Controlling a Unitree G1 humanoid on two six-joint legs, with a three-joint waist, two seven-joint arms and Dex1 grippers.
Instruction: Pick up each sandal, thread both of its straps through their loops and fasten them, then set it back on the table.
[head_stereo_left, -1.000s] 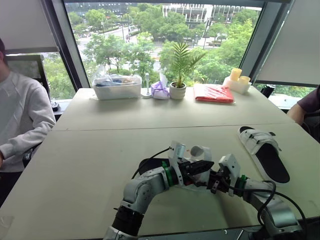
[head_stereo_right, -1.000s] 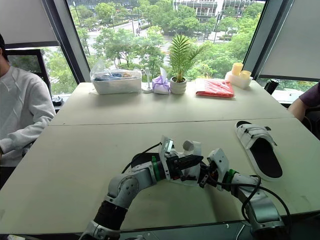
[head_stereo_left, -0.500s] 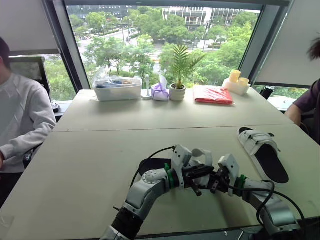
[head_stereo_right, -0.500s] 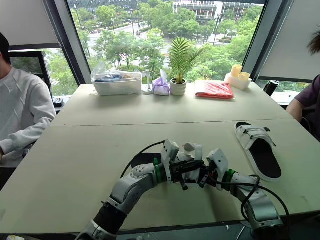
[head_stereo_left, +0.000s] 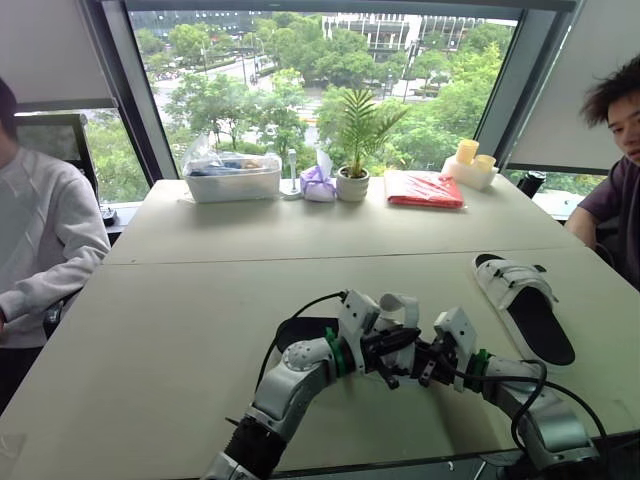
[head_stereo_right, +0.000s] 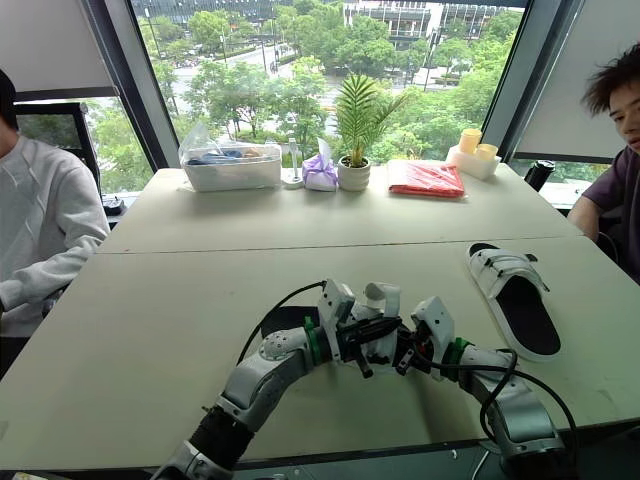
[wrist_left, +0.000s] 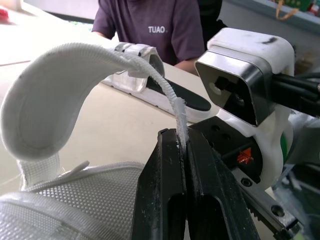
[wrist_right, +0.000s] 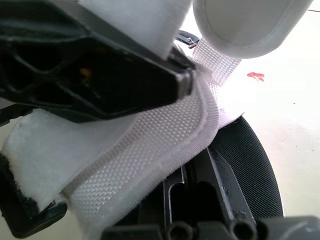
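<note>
One sandal, with a black sole and white straps, is held just above the table's front centre between both grippers. My left gripper is shut on the edge of a white strap, which curls up in a loop. My right gripper faces it from the right, close against the same sandal, with a woven strap lying across its fingers and the black sole behind. It looks shut on the sandal. The second sandal lies flat on the table at the right, straps across it.
Along the far edge stand a clear plastic container, a purple pouch, a potted plant, a red packet and yellow cups. One person sits at the left, another at the right.
My left gripper has turned and drawn the strap end in towards the right gripper. The person at the right has leaned into view.
</note>
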